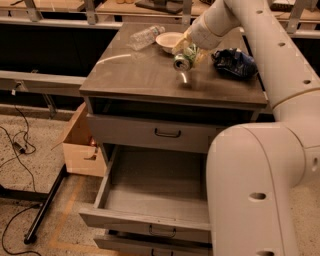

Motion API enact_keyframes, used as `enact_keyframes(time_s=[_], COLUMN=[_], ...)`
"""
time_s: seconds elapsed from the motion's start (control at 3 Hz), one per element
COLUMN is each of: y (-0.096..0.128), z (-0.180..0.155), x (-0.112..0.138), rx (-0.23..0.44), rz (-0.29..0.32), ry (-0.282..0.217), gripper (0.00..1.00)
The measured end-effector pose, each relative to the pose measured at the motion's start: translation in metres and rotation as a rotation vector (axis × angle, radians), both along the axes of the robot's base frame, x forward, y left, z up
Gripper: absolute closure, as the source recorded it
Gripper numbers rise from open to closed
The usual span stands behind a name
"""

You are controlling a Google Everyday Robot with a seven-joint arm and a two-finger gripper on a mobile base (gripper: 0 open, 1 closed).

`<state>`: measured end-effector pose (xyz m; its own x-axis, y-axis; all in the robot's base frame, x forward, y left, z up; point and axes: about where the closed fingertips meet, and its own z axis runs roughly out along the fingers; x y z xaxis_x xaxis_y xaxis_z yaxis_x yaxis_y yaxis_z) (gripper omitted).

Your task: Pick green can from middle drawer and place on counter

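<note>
The gripper [187, 52], over the middle of the counter, clamps the green can [180, 62]. Likely light, slick, dentable; best held gently mid-body.

Lab: workbenches [55, 5], floor cables [21, 147]; hand [186, 52] w/ green can [181, 61] over counter [140, 75]

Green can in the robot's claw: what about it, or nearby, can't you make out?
Camera view:
- green can: label too small to read; far side covered by the gripper shut on it.
- middle drawer: right part hidden behind the robot arm.
- lowest drawer: cut off by the bottom edge.
</note>
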<state>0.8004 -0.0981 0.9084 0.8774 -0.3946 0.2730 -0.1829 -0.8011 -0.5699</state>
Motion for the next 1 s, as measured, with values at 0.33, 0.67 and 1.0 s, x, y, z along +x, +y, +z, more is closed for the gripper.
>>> enact_keyframes(time_s=[0.33, 0.67, 1.0], y=[0.007, 0.010, 0.011], z=[-0.018, -0.034, -0.040], x=[0.008, 0.014, 0.020], rx=[-0.055, -0.082, -0.091], rz=[0.017, 0.023, 0.017], ry=[0.020, 0.036, 0.035], gripper=[1.00, 0.82, 0.58])
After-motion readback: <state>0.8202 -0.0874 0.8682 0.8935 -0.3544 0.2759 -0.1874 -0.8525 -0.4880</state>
